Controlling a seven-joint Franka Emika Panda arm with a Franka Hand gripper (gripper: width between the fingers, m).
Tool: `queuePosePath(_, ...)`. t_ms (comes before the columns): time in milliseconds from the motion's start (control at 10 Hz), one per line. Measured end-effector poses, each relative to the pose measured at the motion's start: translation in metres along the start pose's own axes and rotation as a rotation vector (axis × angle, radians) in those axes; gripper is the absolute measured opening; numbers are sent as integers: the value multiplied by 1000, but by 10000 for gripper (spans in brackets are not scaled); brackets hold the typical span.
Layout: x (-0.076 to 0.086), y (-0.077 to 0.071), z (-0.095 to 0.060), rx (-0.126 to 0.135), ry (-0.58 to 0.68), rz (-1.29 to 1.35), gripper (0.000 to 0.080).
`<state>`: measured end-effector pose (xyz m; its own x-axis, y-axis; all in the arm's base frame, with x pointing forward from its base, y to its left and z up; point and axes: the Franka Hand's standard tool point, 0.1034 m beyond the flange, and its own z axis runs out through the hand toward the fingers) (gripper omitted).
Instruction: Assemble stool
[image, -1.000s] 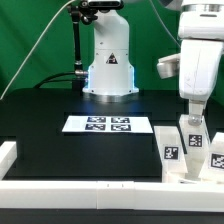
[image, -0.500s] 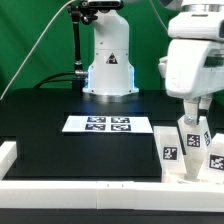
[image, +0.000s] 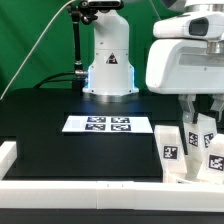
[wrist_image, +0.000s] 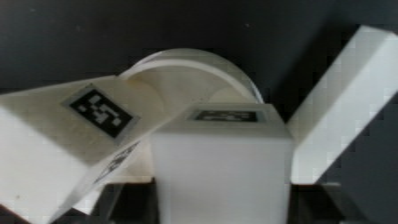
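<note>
In the exterior view, my gripper (image: 203, 117) hangs at the right over a cluster of white stool legs. Its fingers stand on either side of one upright leg (image: 205, 128). A tagged leg (image: 170, 148) stands to its left and another (image: 215, 152) to its right. In the wrist view, the held leg (wrist_image: 222, 150) fills the gap between my gripper's (wrist_image: 222, 208) dark fingers (wrist_image: 135, 200). The round seat (wrist_image: 187, 68) lies behind it. A tilted tagged leg (wrist_image: 80, 125) leans on one side and a plain leg (wrist_image: 347, 90) stands on the other.
The marker board (image: 108, 125) lies in the middle of the black table. The robot's white base (image: 108, 65) stands behind it. White border rails run along the front (image: 80, 192) and the exterior view's left (image: 8, 152).
My hand has shifted slightly toward the exterior view's right, looming larger. The leg between the fingers has stayed at the same height.
</note>
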<state>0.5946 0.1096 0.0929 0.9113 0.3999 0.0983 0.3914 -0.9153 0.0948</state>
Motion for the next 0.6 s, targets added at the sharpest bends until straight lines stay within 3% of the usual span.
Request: queuePosePath(600,0,-1,0,3,0,370,338)
